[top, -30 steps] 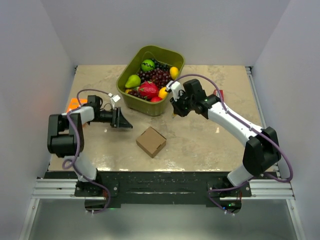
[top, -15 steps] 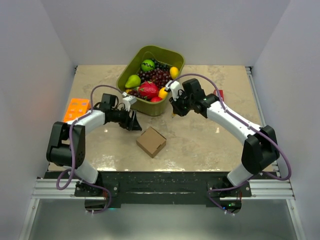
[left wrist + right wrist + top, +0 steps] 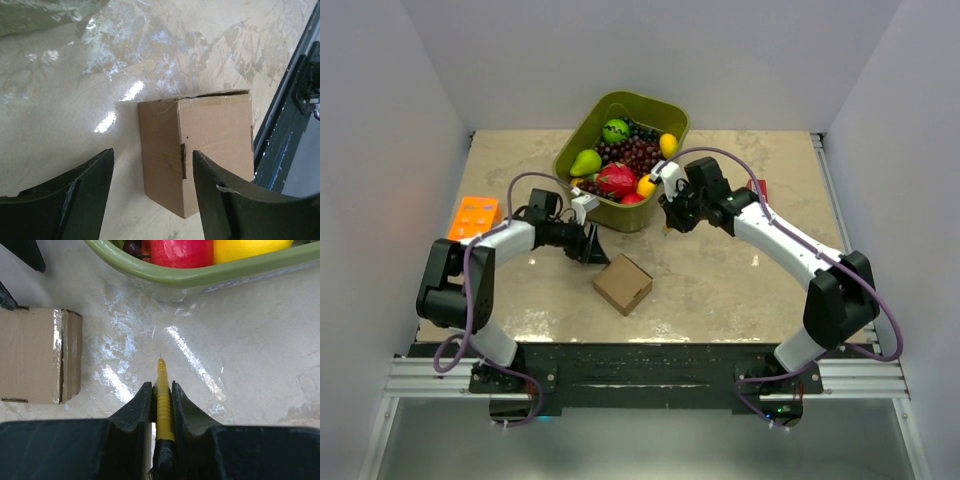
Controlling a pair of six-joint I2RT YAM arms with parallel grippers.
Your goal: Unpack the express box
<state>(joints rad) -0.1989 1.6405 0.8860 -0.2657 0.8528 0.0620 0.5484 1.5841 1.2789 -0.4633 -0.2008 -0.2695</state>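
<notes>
Right gripper [image 3: 161,387] clamps a yellow tool [image 3: 162,371] (clearest at wrist); left gripper [image 3: 152,155] gapes beside the express box [image 3: 215,135].

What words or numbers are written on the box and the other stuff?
No words or numbers can be read anywhere.
The box: plain brown, no label.
The orange tray: pale spots, too small to read.
The red packet: mostly hidden, nothing readable.
The yellow tool: no writing shows.

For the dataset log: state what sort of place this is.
Likely a robot lab test cell: plain white walls enclose a beige marble-look tabletop, and two white-and-black arms are mounted on an aluminium rail.
</notes>
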